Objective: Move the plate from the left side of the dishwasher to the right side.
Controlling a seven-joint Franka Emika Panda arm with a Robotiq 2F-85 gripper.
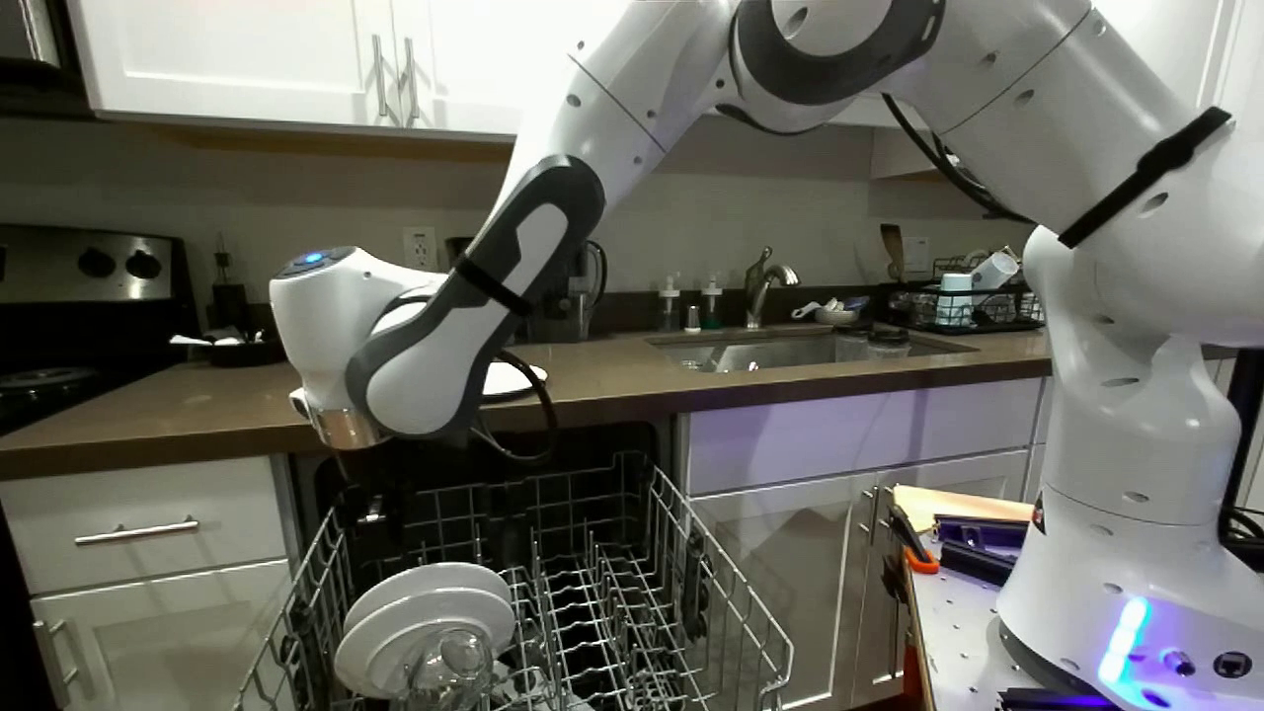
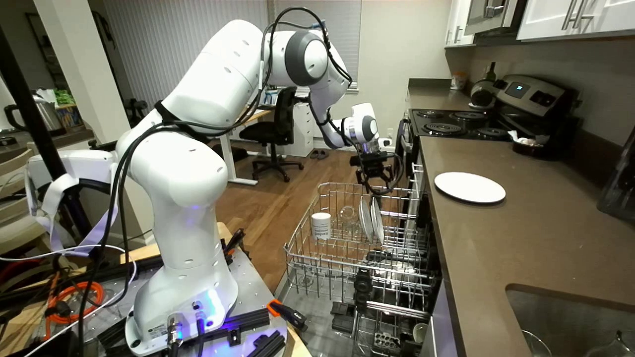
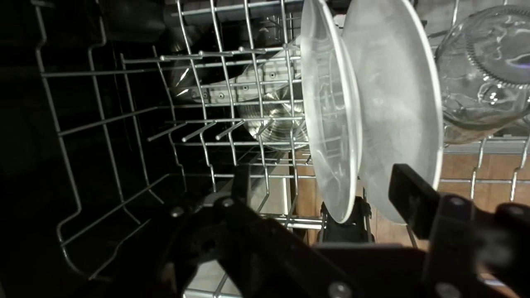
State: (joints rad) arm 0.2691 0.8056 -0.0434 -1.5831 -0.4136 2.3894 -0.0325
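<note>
Two white round plates stand on edge, close together, in the left part of the pulled-out dishwasher rack in an exterior view. The nearer plate partly covers the farther plate. Which one the task means, I cannot tell. In the wrist view the left plate and the right plate rise between wire tines. My gripper is open, its fingers spread on either side of the left plate, the right finger in front of the right plate. In an exterior view the gripper is just above the plates.
A glass jar stands beside the plates in the rack. A white mug is also in the rack. A wider white dish lies on the counter, whose edge runs along the rack. A lower rack with items is below.
</note>
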